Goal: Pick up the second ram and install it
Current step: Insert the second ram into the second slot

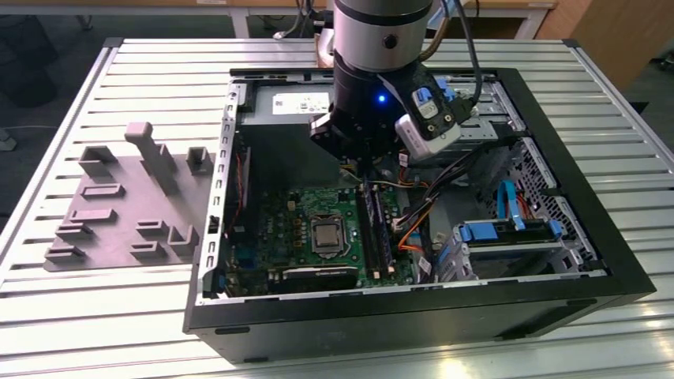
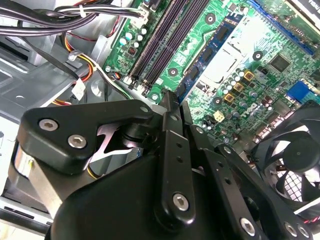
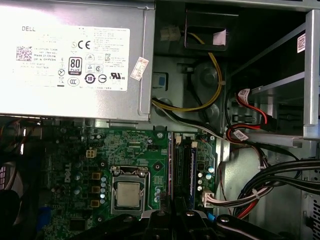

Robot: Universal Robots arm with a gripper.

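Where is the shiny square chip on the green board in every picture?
Exterior view: the processor sits to the exterior view's left of the long black memory slots.
Second wrist view: the processor lies near the memory slots.
First wrist view: the processor lies beside the memory slots.
Shared landmark: the memory slots.

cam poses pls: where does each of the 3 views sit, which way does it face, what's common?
Exterior view: off the arm, high, looking down at the open PC case on the slatted table; the arm's wrist shows.
Second wrist view: on the wrist, looking past the gripper at the motherboard.
First wrist view: on the wrist, facing the power supply; gripper links at the frame's edge.
All three share the motherboard and RAM slots.
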